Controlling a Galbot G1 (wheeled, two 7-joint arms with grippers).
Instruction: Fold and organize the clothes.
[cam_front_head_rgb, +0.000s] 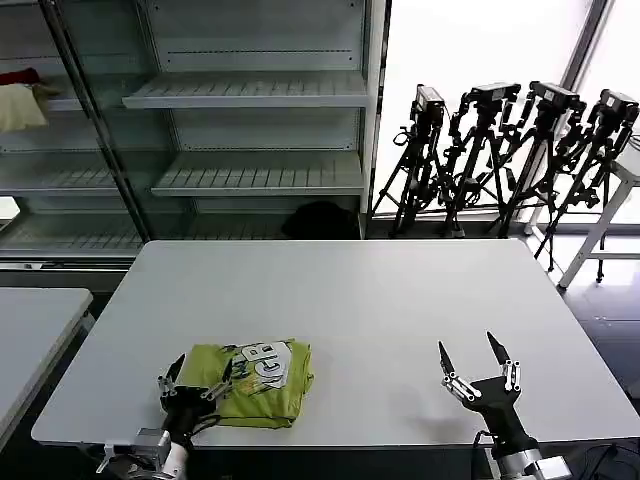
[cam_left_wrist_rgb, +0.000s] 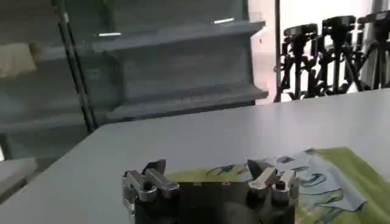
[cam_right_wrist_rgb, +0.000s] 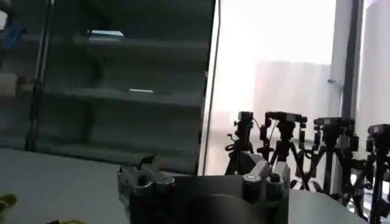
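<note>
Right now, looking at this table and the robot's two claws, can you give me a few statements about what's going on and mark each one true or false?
1. The lime T-shirt lies folded into a compact bundle near the table's front edge. True.
2. The right gripper is clamped on the shirt. False: it hovers open over bare table, well apart from the shirt.
3. The left gripper sits at the shirt's left edge, fingers spread. True.
4. The shirt's white print is hidden underneath. False: the lettering faces up.
5. Camera tripods stand behind the table by the window. True.
</note>
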